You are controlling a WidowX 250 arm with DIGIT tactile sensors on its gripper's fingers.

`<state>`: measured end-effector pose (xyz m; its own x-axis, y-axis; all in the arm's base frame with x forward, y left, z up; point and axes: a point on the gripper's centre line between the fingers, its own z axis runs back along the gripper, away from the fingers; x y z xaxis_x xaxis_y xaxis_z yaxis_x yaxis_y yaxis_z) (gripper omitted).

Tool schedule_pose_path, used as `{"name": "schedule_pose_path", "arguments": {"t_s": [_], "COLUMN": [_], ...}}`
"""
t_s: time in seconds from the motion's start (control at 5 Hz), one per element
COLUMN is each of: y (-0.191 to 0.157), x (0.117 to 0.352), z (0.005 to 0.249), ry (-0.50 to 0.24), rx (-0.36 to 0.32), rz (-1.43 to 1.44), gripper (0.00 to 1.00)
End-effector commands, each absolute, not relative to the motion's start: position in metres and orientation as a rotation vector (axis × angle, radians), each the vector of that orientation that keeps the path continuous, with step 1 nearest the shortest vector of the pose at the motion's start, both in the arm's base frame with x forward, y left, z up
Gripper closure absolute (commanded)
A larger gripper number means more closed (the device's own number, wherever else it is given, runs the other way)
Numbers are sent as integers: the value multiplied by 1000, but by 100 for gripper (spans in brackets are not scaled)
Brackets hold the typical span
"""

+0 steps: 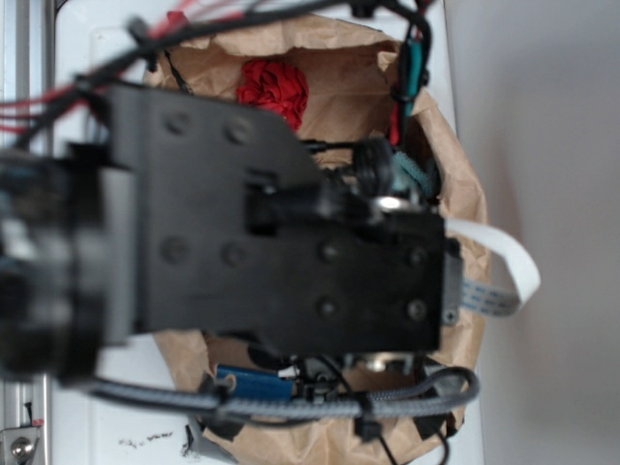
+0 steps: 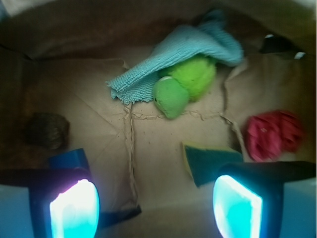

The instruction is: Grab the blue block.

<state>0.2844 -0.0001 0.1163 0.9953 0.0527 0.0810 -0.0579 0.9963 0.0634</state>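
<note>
Wrist view: your gripper (image 2: 156, 208) is spread wide, holding nothing. Blue block (image 2: 69, 159), flat and bright blue, sits by the bag floor's (image 2: 163, 144) left edge, behind the left finger (image 2: 74, 208); long axis unclear, mostly hidden.

Blue block (image 2: 69, 159); teal cloth (image 2: 178, 57); dark green sponge (image 2: 210, 163); red toy (image 2: 275, 134).

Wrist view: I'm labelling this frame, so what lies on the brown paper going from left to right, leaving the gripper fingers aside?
Dark brown lump → blue block → pale teal cloth → green plush toy → dark green sponge → red crumpled item. The cloth and toy overlap, so their order is loose.
</note>
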Motion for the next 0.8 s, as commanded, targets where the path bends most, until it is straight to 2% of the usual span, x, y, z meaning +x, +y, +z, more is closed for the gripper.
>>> {"name": "schedule_pose_path", "arguments": {"t_s": [0.0, 0.2, 0.4, 0.6], "y": [-2, -17, -26, -26], "x": [283, 281, 284, 284], "z": [88, 82, 92, 92], "ry": [-48, -52, -79, -79], "rx": [61, -19, -79, -79], "rz": [12, -27, -15, -15], "gripper": [0, 0, 0, 0]}}
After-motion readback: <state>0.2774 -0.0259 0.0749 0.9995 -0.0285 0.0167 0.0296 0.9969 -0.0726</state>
